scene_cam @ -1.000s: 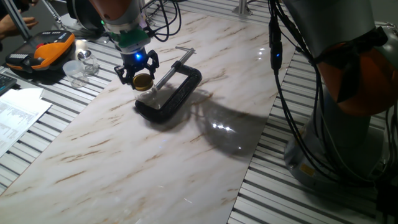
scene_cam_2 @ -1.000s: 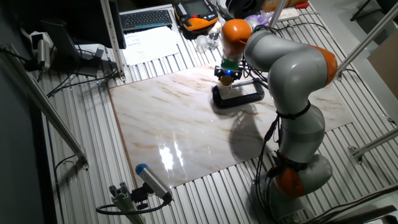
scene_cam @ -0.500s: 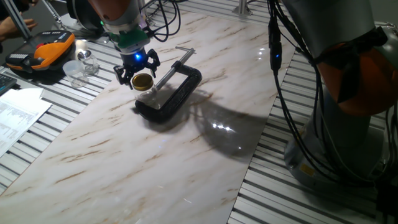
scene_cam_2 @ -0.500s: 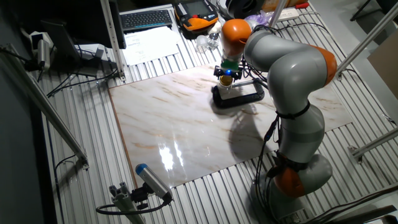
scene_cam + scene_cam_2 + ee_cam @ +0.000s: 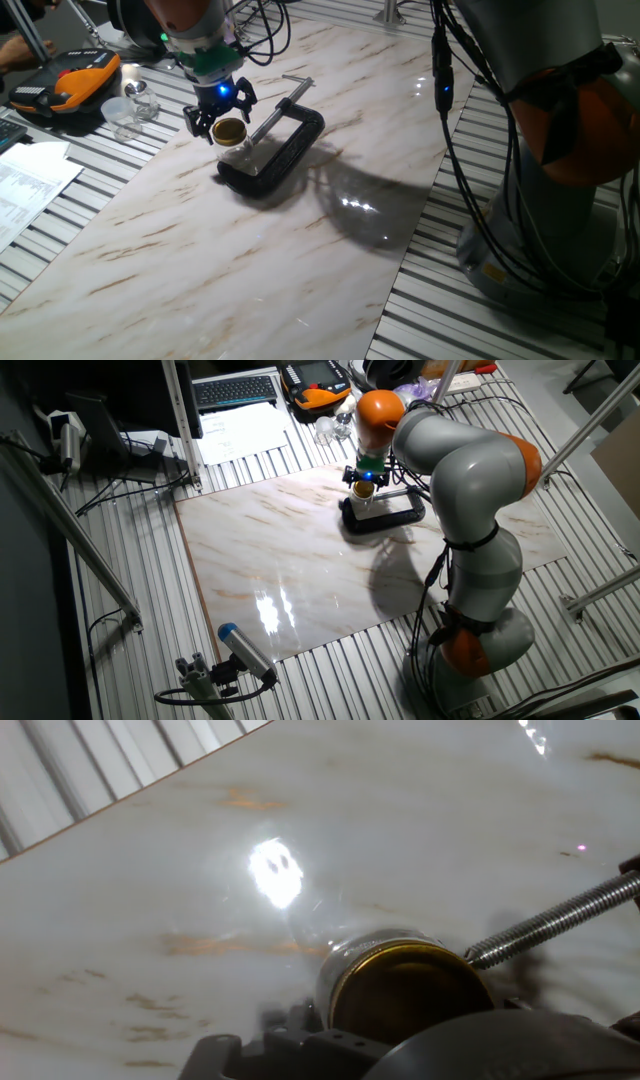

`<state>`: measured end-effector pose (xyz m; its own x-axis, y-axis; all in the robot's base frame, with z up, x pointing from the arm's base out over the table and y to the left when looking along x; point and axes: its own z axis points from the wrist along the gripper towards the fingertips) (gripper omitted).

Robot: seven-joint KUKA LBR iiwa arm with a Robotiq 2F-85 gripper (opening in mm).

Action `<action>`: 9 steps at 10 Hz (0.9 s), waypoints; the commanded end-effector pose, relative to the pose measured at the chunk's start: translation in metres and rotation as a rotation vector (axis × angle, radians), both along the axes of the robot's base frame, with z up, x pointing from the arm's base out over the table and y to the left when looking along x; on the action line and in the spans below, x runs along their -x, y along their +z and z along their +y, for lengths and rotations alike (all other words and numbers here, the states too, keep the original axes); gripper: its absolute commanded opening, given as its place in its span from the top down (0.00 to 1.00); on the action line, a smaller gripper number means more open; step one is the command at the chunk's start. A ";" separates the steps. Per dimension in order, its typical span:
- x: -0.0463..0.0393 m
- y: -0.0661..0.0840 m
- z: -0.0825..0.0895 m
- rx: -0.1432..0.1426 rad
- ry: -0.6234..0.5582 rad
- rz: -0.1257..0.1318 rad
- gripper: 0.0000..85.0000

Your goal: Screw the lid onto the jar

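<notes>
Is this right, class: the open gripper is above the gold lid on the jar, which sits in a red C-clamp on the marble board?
Not quite: the C-clamp is black, as one fixed view shows. The open gripper is above the gold lid on the jar on the marble board.

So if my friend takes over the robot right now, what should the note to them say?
Gripper: the jaws are open, straight above the jar.
Jar: clear glass, standing upright inside the black C-clamp on the marble board.
Done: lid picked up and brought over the jar's mouth.
Can't tell: whether the lid touches the threads yet, or how far it is turned on.
Left: finish screwing it down, lift away.
</notes>
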<state>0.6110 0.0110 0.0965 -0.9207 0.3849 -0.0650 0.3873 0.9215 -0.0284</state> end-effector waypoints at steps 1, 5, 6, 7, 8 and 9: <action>-0.0004 0.002 -0.001 0.006 0.094 -0.002 0.00; -0.0042 0.010 0.006 -0.030 0.382 -0.019 0.20; -0.0042 0.010 0.006 -0.053 0.443 -0.021 0.20; -0.0038 0.010 0.006 -0.061 0.503 -0.015 0.20; -0.0020 0.013 0.006 -0.052 0.509 -0.011 0.20; -0.0004 0.019 0.004 -0.035 0.511 -0.013 0.20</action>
